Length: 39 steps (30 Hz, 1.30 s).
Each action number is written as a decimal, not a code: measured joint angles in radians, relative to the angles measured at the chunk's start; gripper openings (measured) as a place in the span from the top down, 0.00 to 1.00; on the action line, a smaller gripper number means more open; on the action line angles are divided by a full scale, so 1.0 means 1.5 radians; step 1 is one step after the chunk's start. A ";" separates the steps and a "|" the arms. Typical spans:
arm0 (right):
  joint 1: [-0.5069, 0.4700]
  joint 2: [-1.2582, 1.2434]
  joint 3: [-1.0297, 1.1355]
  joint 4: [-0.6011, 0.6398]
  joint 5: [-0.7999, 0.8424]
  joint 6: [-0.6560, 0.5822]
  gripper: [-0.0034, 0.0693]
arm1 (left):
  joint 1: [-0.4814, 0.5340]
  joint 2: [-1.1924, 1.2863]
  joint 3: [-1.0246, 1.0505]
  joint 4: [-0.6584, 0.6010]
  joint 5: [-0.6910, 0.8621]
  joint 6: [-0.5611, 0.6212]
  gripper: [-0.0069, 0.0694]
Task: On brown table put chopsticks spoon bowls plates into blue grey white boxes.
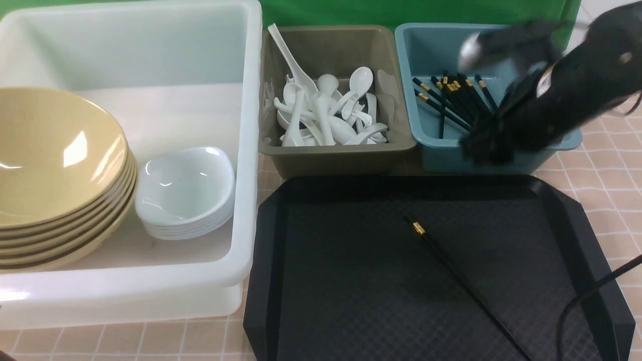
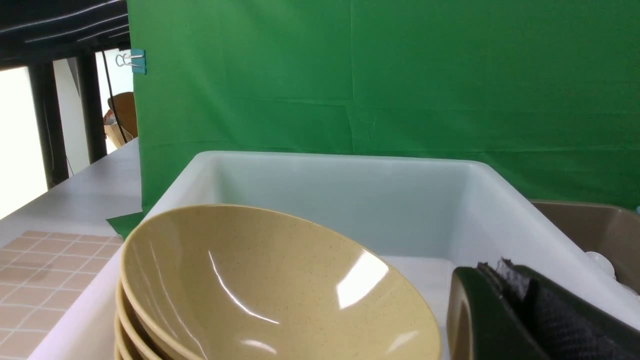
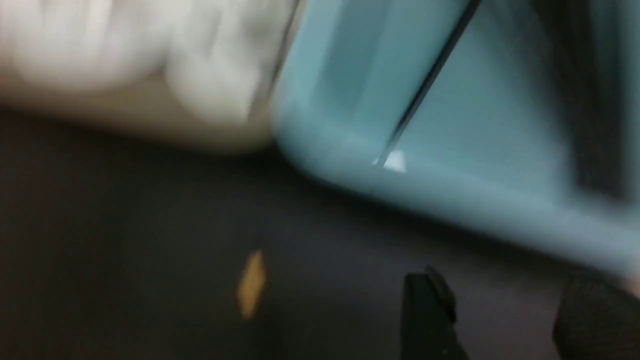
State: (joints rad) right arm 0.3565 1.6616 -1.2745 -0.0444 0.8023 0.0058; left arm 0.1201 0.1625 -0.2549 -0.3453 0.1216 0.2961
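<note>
On the brown table (image 1: 617,165), the white box (image 1: 251,150) holds a stack of tan bowls (image 1: 50,150) and a stack of white plates (image 1: 185,185). Several white spoons (image 1: 326,110) lie in the grey box (image 1: 341,150), and several chopsticks (image 1: 451,98) in the blue box (image 1: 426,55). One chopstick (image 1: 451,265) lies alone on the black tray (image 1: 311,301). My right gripper (image 1: 489,143) (image 3: 510,310) is blurred at the blue box's (image 3: 490,125) near edge, open and holding nothing. My left gripper (image 2: 500,270) is shut and empty beside the bowls (image 2: 250,280).
The black tray with cut corners fills the near middle and right of the table. A black cable (image 1: 592,296) crosses its right corner. A green backdrop (image 2: 400,75) stands behind the boxes.
</note>
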 joint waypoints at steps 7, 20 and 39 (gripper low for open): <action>0.093 0.071 0.076 0.004 -0.021 -0.030 0.61 | 0.000 0.000 0.000 0.000 0.002 0.000 0.91; 0.093 0.122 0.080 0.047 -0.052 -0.078 0.85 | 0.000 0.000 0.000 0.000 0.001 0.000 0.91; -0.006 -0.055 0.012 0.030 -0.619 -0.071 0.84 | 0.000 0.000 0.000 0.000 -0.011 0.001 0.91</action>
State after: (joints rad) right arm 0.3477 1.5792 -1.2559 0.0000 -0.1266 -0.1001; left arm 0.1201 0.1625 -0.2549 -0.3453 0.1047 0.2977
